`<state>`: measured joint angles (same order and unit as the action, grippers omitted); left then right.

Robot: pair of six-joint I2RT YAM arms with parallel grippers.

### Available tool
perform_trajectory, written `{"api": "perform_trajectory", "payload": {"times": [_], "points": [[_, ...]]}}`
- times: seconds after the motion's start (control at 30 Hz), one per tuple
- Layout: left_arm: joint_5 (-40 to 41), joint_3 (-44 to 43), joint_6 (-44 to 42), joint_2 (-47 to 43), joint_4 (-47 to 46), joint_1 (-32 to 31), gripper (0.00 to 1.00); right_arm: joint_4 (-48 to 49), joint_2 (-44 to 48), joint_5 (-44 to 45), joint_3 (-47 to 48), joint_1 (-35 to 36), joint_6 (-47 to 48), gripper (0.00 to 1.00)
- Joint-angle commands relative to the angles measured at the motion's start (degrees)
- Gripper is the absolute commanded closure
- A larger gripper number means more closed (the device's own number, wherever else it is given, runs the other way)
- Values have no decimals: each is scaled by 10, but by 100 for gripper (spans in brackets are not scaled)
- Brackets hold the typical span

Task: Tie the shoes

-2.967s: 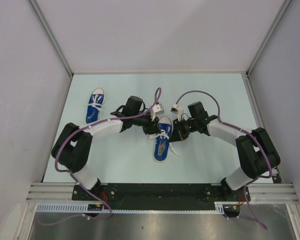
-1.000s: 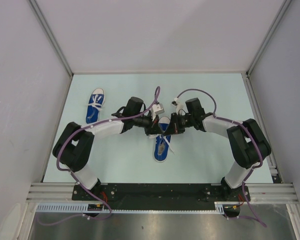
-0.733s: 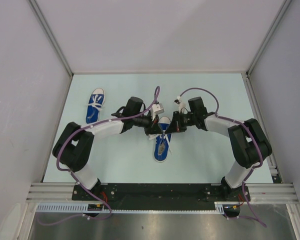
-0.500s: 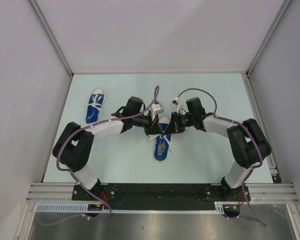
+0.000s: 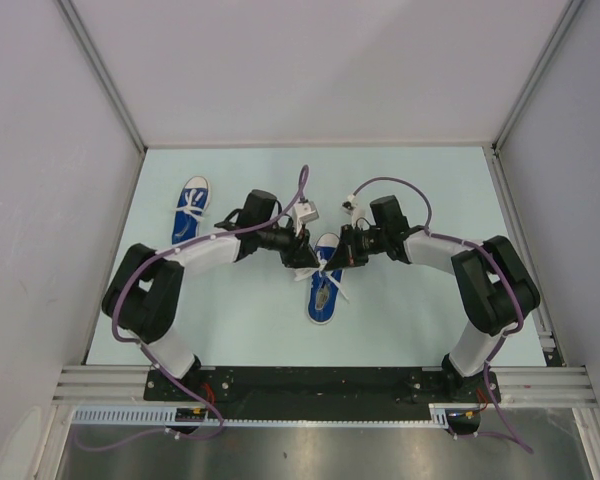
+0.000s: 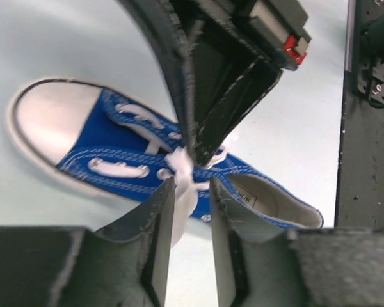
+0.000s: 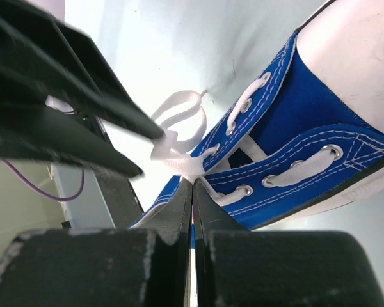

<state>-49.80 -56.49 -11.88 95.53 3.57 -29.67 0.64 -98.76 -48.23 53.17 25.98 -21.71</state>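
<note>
One blue shoe [image 5: 321,295] lies mid-table, toe away from me, and also shows in the left wrist view [image 6: 115,153] and the right wrist view [image 7: 320,109]. My right gripper [image 5: 336,260] [image 7: 192,182] is shut on its white lace [image 7: 173,157] at the crossing over the tongue. My left gripper [image 5: 308,262] [image 6: 192,185] faces it from the left with its jaws a little apart. A lace loop [image 6: 182,192] hangs in the gap between them. The second blue shoe [image 5: 191,210] lies at the far left, untouched.
The pale green table [image 5: 410,180] is boxed in by grey walls on three sides. A metal rail [image 5: 320,380] with both arm bases runs along the near edge. Purple cables [image 5: 390,185] arch over both wrists.
My left arm has drawn back a little to the left. My right gripper has stayed closed at the lace over the middle shoe. Both shoes lie where they were.
</note>
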Motion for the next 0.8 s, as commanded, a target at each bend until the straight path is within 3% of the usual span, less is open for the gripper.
{"api": "perform_trajectory", "payload": {"times": [0.0, 0.13, 0.3, 0.77], "points": [[-25, -26, -42, -53, 11, 27, 64, -19, 0, 12, 21, -1, 22, 100], [-14, -38, -54, -48, 19, 39, 61, -27, 1, 13, 21, -1, 27, 100], [41, -90, -76, 3, 66, 42, 66, -30, 6, 13, 22, -1, 29, 100], [-1, -125, -116, 59, 154, -1, 74, -14, 4, 9, 21, 1, 18, 100]]}}
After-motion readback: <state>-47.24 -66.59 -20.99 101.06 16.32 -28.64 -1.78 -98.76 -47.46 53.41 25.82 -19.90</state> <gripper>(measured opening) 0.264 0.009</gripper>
